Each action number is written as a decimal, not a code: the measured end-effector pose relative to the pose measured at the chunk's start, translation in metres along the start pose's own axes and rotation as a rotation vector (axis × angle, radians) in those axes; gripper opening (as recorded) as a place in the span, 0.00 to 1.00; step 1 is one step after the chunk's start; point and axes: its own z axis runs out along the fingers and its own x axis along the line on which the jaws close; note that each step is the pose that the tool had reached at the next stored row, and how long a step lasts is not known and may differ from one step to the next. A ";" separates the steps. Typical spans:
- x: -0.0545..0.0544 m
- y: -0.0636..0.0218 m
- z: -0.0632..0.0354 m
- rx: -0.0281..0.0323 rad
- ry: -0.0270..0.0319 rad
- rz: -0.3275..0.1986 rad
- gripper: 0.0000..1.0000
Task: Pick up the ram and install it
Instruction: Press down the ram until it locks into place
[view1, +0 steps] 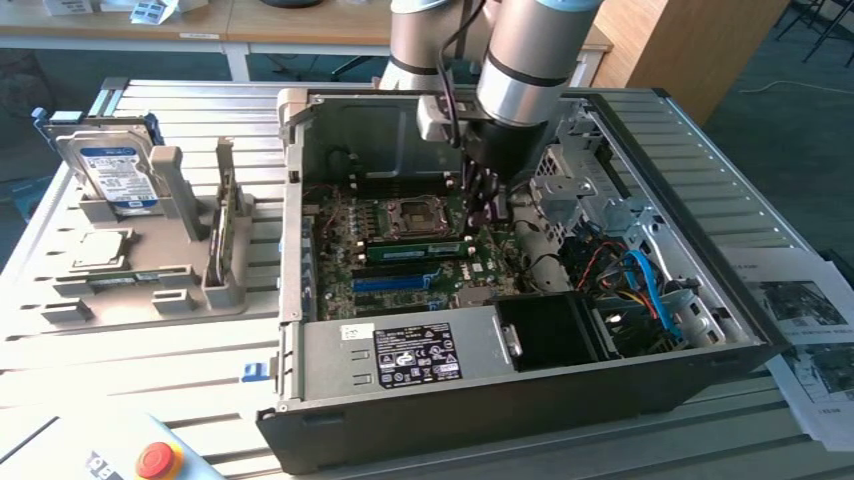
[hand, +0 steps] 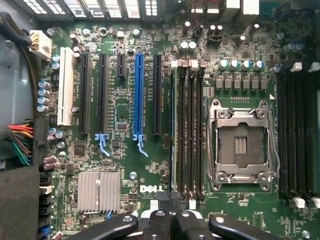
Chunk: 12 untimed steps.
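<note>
Table (view1: 134, 360) bright, washed pale at near left. Case (view1: 400, 430) interior shadowed. Heatsink (hand: 98, 190) glares; board (hand: 125, 165) evenly lit.

The green motherboard (hand: 165, 165) carries one long blue plastic expansion slot (hand: 139, 95), one white plastic slot (hand: 65, 85), three long black slots (hand: 103, 95) and one short black slot (hand: 121, 66). There is one square metal processor socket (hand: 241, 145), two banks of black memory slots (hand: 297, 130) and one ribbed silver heatsink (hand: 99, 190). One long green ram (view1: 414, 250) shows in the one open black computer case (view1: 534, 400). Beside the case are one blue-labelled hard drive (view1: 118, 175) and one round red button (view1: 158, 460).

Arm (view1: 518, 70) downward, gripper (hand: 170, 206) (fully closed)
</note>
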 end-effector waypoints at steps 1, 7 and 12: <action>0.000 -0.0001 0.0010 0.0001 0.0003 0.000 0.10; -0.001 -0.0003 0.0063 0.0000 0.0049 0.000 0.10; -0.001 -0.0006 0.0101 0.0001 0.0063 0.000 0.10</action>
